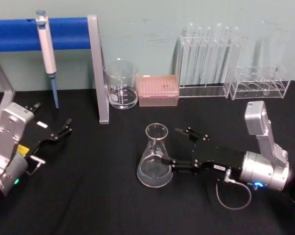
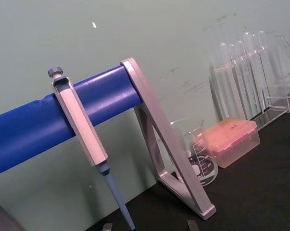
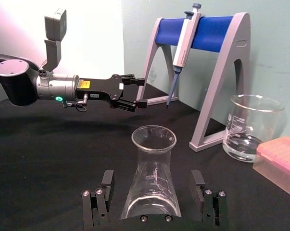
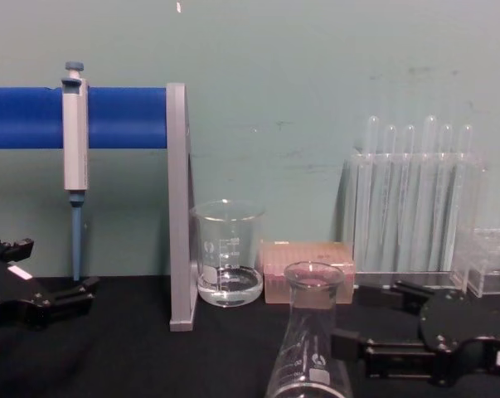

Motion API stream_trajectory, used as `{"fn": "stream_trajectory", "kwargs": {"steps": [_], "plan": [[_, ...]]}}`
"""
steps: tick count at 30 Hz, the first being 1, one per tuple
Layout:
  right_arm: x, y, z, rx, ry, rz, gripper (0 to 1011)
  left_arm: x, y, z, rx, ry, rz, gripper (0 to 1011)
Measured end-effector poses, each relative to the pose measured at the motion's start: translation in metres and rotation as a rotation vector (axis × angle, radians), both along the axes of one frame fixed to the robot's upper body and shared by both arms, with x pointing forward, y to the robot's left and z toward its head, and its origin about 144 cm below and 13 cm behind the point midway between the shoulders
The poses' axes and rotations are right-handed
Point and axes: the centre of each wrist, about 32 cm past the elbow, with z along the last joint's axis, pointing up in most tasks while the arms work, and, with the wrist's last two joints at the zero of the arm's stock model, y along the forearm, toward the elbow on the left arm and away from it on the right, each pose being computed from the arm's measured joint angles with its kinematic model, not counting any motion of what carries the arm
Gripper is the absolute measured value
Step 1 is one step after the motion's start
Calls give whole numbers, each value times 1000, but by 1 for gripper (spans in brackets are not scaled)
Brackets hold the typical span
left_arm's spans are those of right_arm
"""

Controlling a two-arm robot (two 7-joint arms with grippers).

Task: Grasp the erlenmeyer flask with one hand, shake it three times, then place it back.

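Step in hand: the grasp, not yet closed. Upright on the black table (image 1: 88, 200), centre-front: the erlenmeyer flask (image 1: 155, 157), well apart from the beaker (image 1: 121, 84) and pink tip box (image 1: 158, 90) along the back wall. Reaching in from the right side: the right gripper (image 1: 171, 146), spread wide, fingertips only just reaching the flask's upper cone, not yet around it. By the right wrist view, a gap on both sides; by the head view, possibly brushing glass with the nearer finger already, hard to call. Parked near the table's left edge: the left gripper (image 1: 64, 128), spread too, holding nothing. To do it well: centre on the flask first, to land both pads on glass together and avoid shoving the base sideways. Close slowly. Hard, slick glass plus a sloped wall, so likely to squirt downward out of a squeeze. Better to take it high, toward the narrowing below the neck, or else keep the pads level and grip firmly enough to survive the shake. Lift straight up, clear of the table, before shaking. Keep the three shakes short and upright, away from the test tube rack (image 1: 211, 58) and the pipette stand (image 1: 15, 34). Set down on the same spot, base flat, and only then let go.
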Motion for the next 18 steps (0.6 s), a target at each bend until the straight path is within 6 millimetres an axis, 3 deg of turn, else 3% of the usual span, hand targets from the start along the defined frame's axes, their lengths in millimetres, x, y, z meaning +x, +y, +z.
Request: {"fn": "stream_trajectory", "kwargs": {"steps": [18], "plan": [[18, 19, -4, 20, 12, 15, 1000, 0, 0, 0, 0, 0, 0, 1001]]}}
